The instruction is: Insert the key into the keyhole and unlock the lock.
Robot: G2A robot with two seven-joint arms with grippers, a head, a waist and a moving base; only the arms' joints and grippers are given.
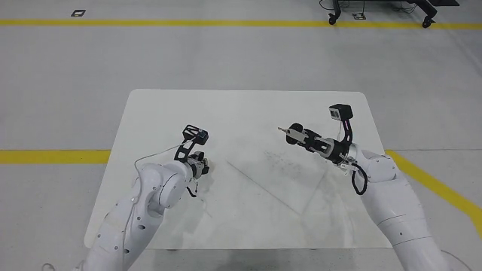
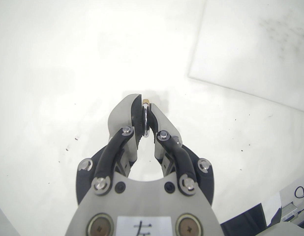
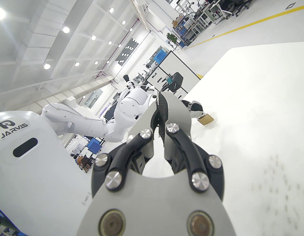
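Two claws (image 2: 145, 104) (image 3: 159, 99), one lock (image 3: 205, 119), one key (image 1: 283, 129)

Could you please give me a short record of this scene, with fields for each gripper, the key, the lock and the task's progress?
left gripper: shut on the shackle of the lock, over the left half of the table
right gripper: shut on the key, over the right half, pointed toward the lock
lock: brass, hanging under the left fingers close to the tabletop; contact cannot be told
key: thin tip juts past the right fingers
gap: key and lock well apart
progress: key not yet inserted
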